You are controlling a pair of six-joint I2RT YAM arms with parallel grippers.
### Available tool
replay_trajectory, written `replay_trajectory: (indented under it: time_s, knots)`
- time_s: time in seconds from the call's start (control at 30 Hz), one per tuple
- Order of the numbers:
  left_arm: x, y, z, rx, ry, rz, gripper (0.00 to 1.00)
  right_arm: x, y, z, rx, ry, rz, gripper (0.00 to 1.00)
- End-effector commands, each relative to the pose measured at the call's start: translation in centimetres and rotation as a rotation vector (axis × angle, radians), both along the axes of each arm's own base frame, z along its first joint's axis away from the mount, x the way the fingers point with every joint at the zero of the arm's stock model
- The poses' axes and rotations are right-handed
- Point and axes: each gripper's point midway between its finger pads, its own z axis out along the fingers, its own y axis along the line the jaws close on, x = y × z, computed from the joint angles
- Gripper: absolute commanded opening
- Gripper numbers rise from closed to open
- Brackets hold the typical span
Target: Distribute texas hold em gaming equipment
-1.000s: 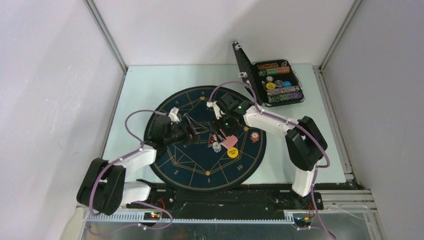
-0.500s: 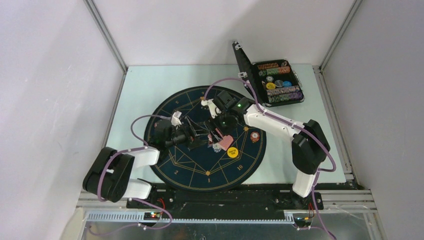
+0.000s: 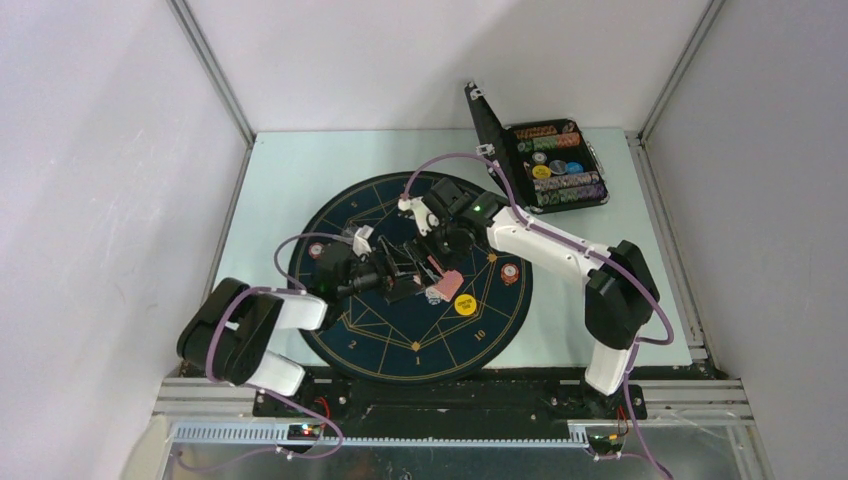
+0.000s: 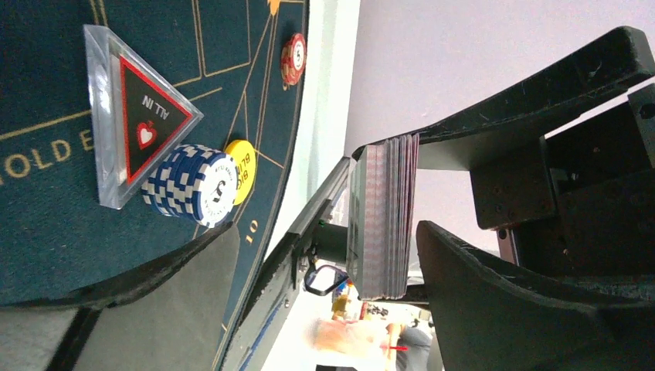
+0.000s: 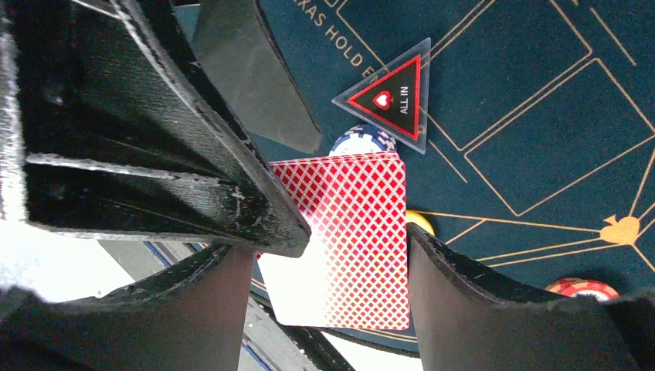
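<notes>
Broadly, a pale green tabletop carries everything, and a big round dark-blue mat with gold lines lies flat on it. Both arms reach in over the mat. The left arm crosses its near left rim, the right arm crosses its right rim, and their ends meet above the mat's centre. Off the mat, beyond its far right rim, a black hinged case stands open with its lid upright. Rows of discs fill its tray.

Above the mat's centre the right claw grips a deck of cards by two opposite edges, one finger on each. The red-patterned backs are turned to its own camera, and the deck hangs clear of the mat. The left claw is spread wide, with its fingers on either side of the same deck. Whether either finger touches the cards I cannot tell.

On the mat, just beside the deck, a clear triangular marker reading ALL IN lies flat. A stack of blue-and-white discs stands just beside one of its corners. A yellow disc lies flat next to that stack, toward the mat's near right. A short stack of orange-red discs stands alone, closer to the mat's right rim and apart from the others.
</notes>
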Motion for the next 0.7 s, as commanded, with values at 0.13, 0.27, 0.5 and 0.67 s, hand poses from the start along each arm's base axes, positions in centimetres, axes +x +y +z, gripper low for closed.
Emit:
replay_trajectory:
  time_s: [0.13,0.27,0.5,0.67]
  knots:
    - [-1.3,-2.3,3.3,-0.177,-0.058,-0.086,0.74,0.5,2.0,2.6,0.081,-0.046,0.029,0.00]
    - [-1.5,-2.7,3.5,-0.221,-0.050,-0.097,0.62,0.5,2.2,2.7,0.089,-0.047,0.035,0.00]
    - [-2.0,-3.0,5.0,-0.304,-0.068,-0.110,0.30,0.6,2.3,2.5,0.080,-0.045,0.026,0.00]
    - [-2.3,-3.1,5.4,-0.315,-0.079,-0.115,0.01,1.0,2.0,2.3,0.060,-0.057,-0.001,0.00]
